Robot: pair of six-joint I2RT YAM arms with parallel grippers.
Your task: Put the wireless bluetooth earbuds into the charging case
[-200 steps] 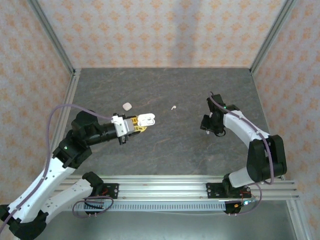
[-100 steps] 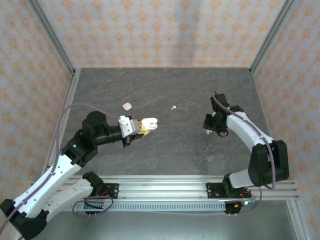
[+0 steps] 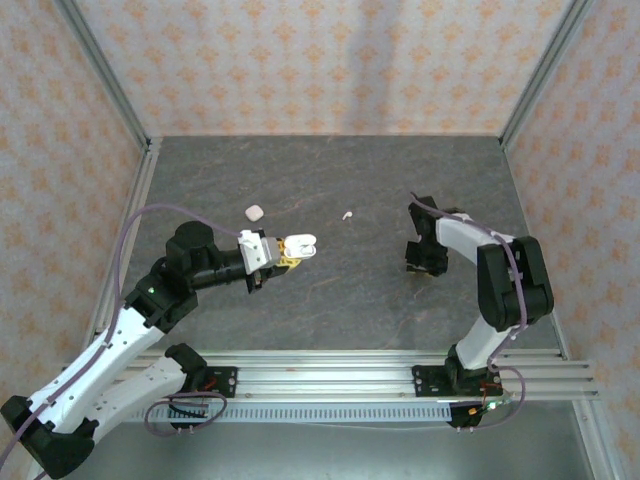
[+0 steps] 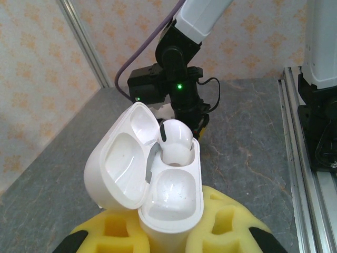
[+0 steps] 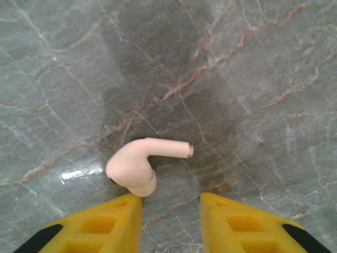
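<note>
The left gripper (image 3: 284, 254) is clenched on the lower body of the charging case (image 3: 298, 243). Its yellow fingers (image 4: 108, 232) press the case from both sides, so it stands up between them with its mouth facing up. The lid (image 4: 118, 158) hangs open on its hinge, to the left of the fingers as the left wrist camera sees it. A seated earbud (image 4: 174, 141) rests in the well farther from the fingers, its rounded head rising above the rim, and the well nearer the fingers is a glossy white hollow. Straight ahead of this gripper, past the case, stands the right arm (image 4: 179, 79) with a green light lit. The right gripper (image 3: 420, 266) points down at the table (image 3: 340, 300) with its jaws parted and nothing between them. Just ahead of its yellow fingertips (image 5: 124, 221) a loose earbud (image 5: 142, 166) lies flat on the stone. Its head is at, or all but touching, the tip of the finger on the left of the right wrist view, and its stem reaches rightward across the gap in front of the jaws. A third earbud (image 3: 347, 214) lies on the table beyond both grippers, between them, and a small white rounded item (image 3: 254, 212) lies just beyond the left gripper
</note>
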